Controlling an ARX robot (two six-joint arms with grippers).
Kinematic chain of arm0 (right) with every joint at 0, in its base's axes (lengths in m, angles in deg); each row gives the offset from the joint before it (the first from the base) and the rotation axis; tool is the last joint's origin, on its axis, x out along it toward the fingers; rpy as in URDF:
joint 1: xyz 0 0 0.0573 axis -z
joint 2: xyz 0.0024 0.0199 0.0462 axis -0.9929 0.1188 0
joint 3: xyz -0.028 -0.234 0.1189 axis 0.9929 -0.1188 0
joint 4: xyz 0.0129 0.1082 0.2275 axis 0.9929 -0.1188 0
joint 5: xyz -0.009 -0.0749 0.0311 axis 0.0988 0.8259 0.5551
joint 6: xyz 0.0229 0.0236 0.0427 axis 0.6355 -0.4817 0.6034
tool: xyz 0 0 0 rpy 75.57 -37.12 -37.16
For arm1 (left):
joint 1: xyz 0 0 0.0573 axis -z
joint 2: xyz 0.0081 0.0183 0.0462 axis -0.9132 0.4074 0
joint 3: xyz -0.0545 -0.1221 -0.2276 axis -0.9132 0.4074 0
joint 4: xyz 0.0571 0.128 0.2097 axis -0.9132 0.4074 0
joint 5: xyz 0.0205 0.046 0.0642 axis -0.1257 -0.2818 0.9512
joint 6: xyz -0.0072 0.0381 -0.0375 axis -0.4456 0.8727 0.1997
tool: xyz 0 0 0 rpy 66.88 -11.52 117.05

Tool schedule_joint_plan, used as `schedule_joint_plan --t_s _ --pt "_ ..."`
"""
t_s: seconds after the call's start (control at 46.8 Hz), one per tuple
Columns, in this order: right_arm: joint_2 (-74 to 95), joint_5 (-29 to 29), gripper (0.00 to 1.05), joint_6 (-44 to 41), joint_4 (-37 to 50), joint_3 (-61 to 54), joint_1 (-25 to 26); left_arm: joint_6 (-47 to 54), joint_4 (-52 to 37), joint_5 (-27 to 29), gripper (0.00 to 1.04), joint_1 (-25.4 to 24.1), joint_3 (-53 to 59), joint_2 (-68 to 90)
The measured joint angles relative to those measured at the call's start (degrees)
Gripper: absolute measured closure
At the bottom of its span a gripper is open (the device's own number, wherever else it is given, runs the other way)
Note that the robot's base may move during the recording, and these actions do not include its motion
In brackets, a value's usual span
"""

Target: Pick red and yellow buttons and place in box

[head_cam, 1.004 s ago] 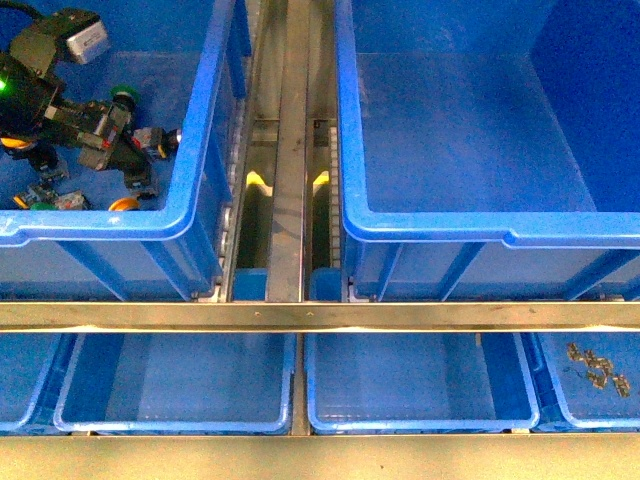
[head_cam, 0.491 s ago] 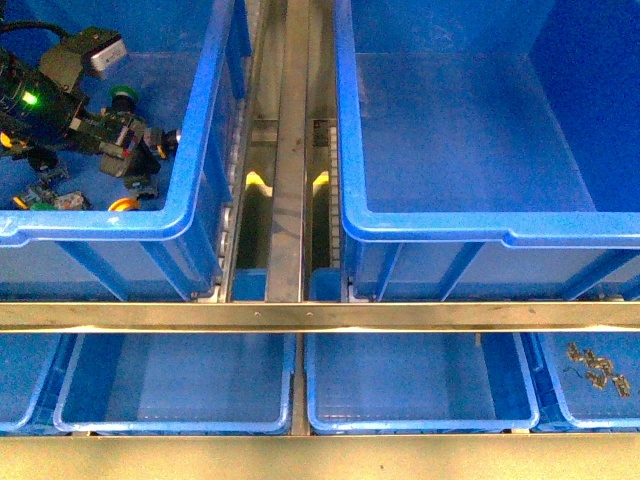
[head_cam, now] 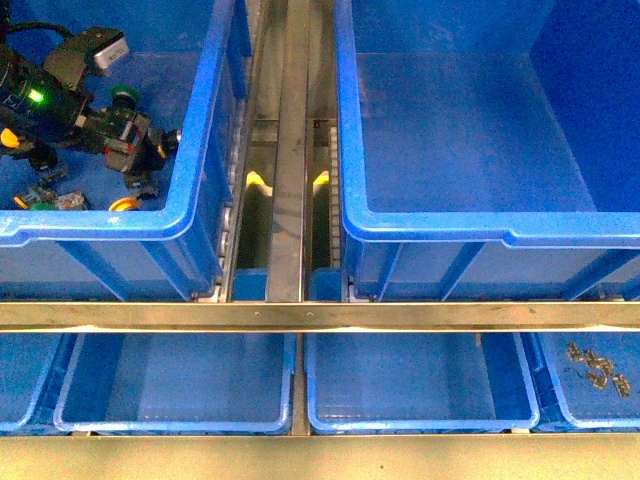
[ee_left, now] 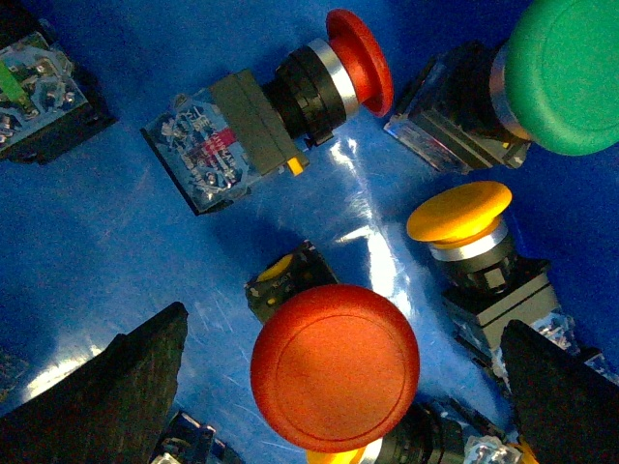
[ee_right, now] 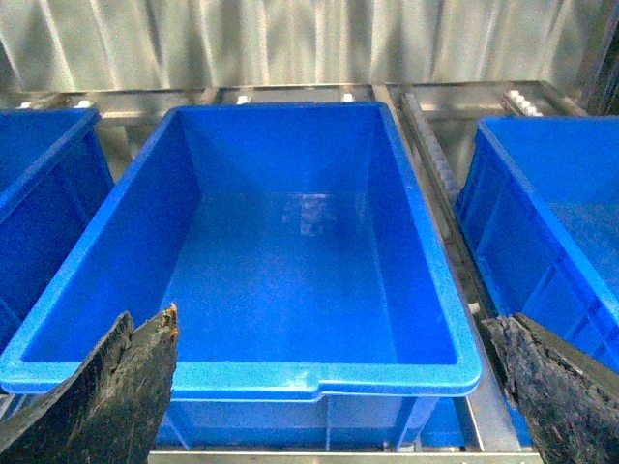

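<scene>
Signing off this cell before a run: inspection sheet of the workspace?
Surface: steel rail across the front view.
Job's things: upright red button, second red button on its side, yellow button, in the left bin; box holds nothing.
Clutter: green button; small metal parts in the lower right tray.
Tools: left tool open over the upright red button; right tool open, holding nothing.
Cables: black cable on the left arm.
Surroundings: metal wall behind.

Front cam: L bin point(head_cam: 190, 205) @ 10 o'clock, buttons point(head_cam: 124, 204) on its floor twd near-R corner. Box point(head_cam: 450, 226) @ 2. Rail point(head_cam: 290, 150) btwn them @ 12. Crossbar point(head_cam: 320, 316) in front of both. Below it: tray A point(head_cam: 170, 425) @ 7, tray B point(head_cam: 420, 427) @ 5, tray C point(head_cam: 580, 408) @ 4 w/ small parts point(head_cam: 595, 368) in it.
</scene>
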Motion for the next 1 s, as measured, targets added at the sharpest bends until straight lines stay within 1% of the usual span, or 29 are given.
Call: schedule_joint_plan --t_s 0.064,0.085,0.149,0.278,0.406,0.491,0.683,0.811,1.004 --pt "0.0 0.0 0.06 0.0 0.0 0.0 0.0 -0.2 0.0 -0.1 0.10 0.0 -0.1 0.0" --pt "0.0 0.0 0.06 0.0 0.0 0.0 0.0 -0.4 0.0 -0.2 0.13 0.0 -0.1 0.0" --pt "0.0 0.0 0.06 0.0 0.0 0.0 0.0 -0.8 0.1 -0.4 0.24 0.0 -0.1 0.0" --pt "0.0 0.0 0.06 0.0 0.0 0.0 0.0 -1.6 0.2 -0.4 0.51 0.0 -0.1 0.0" --pt "0.0 0.0 0.06 0.0 0.0 0.0 0.0 -2.1 0.1 -0.4 0.67 -0.1 -0.1 0.0" --pt "0.0 0.0 0.06 0.0 0.0 0.0 0.0 -2.4 0.1 -0.4 0.70 -0.2 -0.1 0.0" --pt "0.0 0.0 0.06 0.0 0.0 0.0 0.0 -5.8 -1.8 -1.0 0.70 -1.0 0.3 -0.2" --pt "0.0 0.0 0.06 0.0 0.0 0.0 0.0 -11.0 -3.9 -2.3 0.70 -2.4 1.4 -1.8" --pt "0.0 0.0 0.06 0.0 0.0 0.0 0.0 -23.1 -8.2 -5.6 0.71 -6.2 5.8 -10.2"
